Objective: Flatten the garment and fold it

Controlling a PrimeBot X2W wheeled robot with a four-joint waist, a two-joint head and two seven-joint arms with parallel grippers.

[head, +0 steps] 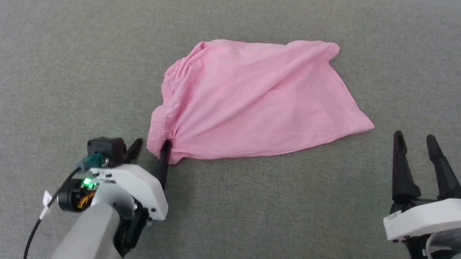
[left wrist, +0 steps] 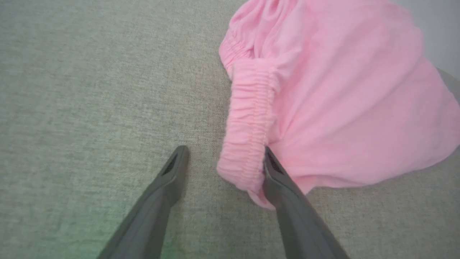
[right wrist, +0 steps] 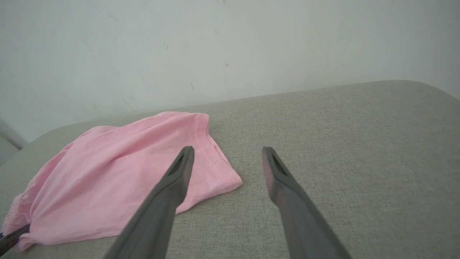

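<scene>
Grey upholstery holds the garment, elastic corner inside the left gripper's wide jaws, next needing closure; right gripper gapes empty.

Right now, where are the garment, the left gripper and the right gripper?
garment (head: pixel 256 101), head view, middle of the pink fabric.
left gripper (left wrist: pixel 224 149), left wrist view, midway between its open fingertips.
right gripper (head: pixel 414 137), head view, midway between its open fingertips.

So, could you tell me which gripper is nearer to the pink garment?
Left. The left gripper straddles an elastic corner of the garment, one finger touching; the right gripper is open, apart from its right corner.
</scene>
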